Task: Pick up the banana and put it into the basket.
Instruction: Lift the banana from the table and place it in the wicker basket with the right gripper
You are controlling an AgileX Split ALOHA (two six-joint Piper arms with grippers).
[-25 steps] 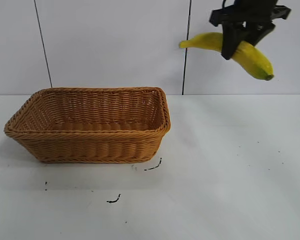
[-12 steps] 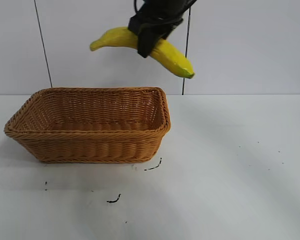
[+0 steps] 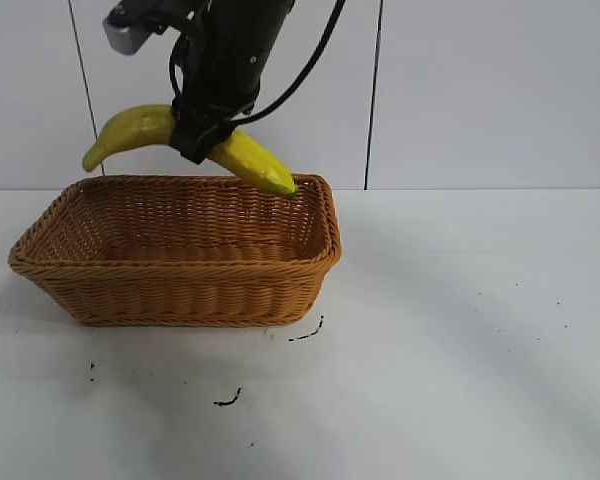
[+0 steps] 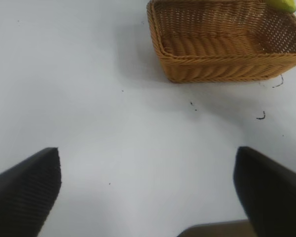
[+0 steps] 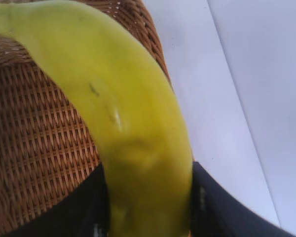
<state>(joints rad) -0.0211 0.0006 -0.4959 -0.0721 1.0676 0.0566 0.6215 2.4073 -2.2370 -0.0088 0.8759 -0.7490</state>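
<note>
My right gripper (image 3: 202, 135) is shut on the yellow banana (image 3: 245, 155) near its middle and holds it in the air over the back of the wicker basket (image 3: 180, 290). The banana's greenish tip hangs just above the basket's back right rim. In the right wrist view the banana (image 5: 123, 123) fills the frame between the black fingers (image 5: 207, 202), with the basket's weave (image 5: 34, 148) below. My left gripper (image 4: 148, 192) is open and empty above bare table, far from the basket (image 4: 222, 54); a bit of the banana (image 4: 282, 5) shows at the frame's edge.
The white table (image 3: 460, 350) carries a few small dark marks (image 3: 228, 400) in front of the basket. A white panelled wall (image 3: 480, 90) stands behind the table.
My right gripper has carried the banana leftward and downward, from high at the right to just above the basket's back.
</note>
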